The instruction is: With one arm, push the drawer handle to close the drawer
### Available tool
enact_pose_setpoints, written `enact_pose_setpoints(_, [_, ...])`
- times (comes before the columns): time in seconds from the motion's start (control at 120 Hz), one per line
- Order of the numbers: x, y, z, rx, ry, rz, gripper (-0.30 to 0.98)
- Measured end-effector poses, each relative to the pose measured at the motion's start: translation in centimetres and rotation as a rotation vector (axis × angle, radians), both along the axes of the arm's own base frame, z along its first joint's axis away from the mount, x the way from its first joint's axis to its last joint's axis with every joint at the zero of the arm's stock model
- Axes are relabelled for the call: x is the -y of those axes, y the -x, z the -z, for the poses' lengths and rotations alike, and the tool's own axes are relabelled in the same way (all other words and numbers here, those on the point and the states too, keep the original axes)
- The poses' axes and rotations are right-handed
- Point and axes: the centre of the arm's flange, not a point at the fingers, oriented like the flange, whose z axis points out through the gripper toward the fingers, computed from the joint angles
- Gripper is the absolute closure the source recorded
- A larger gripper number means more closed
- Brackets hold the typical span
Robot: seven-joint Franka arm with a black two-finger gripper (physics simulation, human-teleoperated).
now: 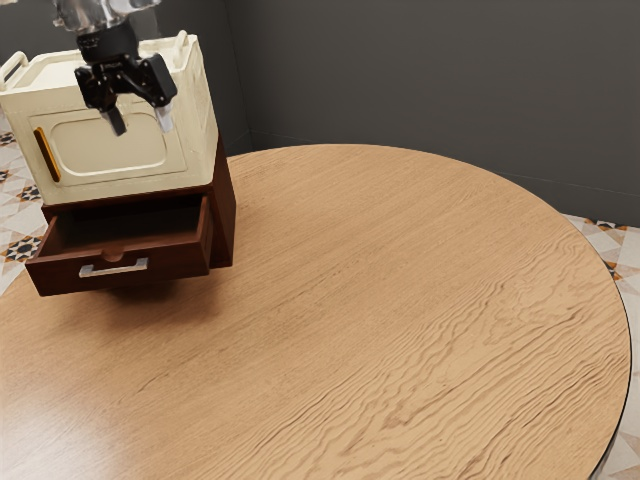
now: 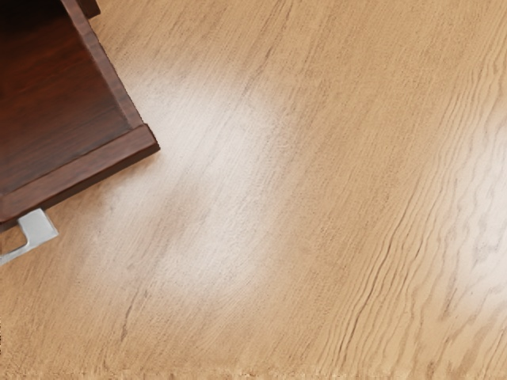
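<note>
The drawer [image 1: 185, 261] juts open, handle [image 1: 113, 270] on its front — somewhere to push. The gripper [image 1: 142, 122] hangs above the drawer, fingers spread around nothing — likely high to clear its front before lowering.

A cream box [image 1: 195, 158] stands upright at the exterior view's upper left. Its front carries a recessed panel [image 1: 110, 152] with rounded corners. An upright strip [image 1: 46, 154], orange-yellow and dark, is fitted beside that panel, toward the exterior view's left. Raised cream grips [image 1: 14, 68] are noted at the box's top, one at each side.

The worktop [image 1: 380, 300] is light brown wood with a curved outline and a thin dark edge. Its grain runs in fine streaks and, in places, broad wavy lines; pale glare lies on the surface in both views.

Behind are plain dark grey walls [image 1: 420, 90] meeting at a corner. The floor [image 1: 595, 235] is patterned tile.
</note>
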Motion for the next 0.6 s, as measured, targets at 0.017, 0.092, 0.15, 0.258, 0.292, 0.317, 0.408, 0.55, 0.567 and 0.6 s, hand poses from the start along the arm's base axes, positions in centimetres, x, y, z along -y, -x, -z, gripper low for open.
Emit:
enact_pose_setpoints(0.017, [-0.2,0.2,0.6,-0.008,0.0,-0.006,0.0])
enact_pose_setpoints(0.092, [-1.2,0.8,2.6,-0.03,0.001,-0.03,0.0])
enact_pose_setpoints(0.15, [-1.3,3.7,3.5,-0.035,-0.009,-0.04,0.0])
enact_pose_setpoints(0.258, [3.0,12.8,6.1,-0.045,-0.027,0.018,0.0])
enact_pose_setpoints(0.292, [4.0,16.1,6.7,-0.037,-0.061,0.001,0.0])
enact_pose_setpoints(0.317, [4.6,18.3,7.1,-0.032,-0.092,-0.032,0.01])
enact_pose_setpoints(0.408, [5.5,23.8,10.2,-0.054,-0.129,-0.191,0.11])
enact_pose_setpoints(0.55, [5.8,26.0,14.2,-0.115,-0.094,-0.329,0.39])
enact_pose_setpoints(0.567, [5.8,25.9,15.0,-0.126,-0.092,-0.338,0.41])
enact_pose_setpoints(0.6, [5.6,25.5,16.4,-0.143,-0.087,-0.355,0.46])
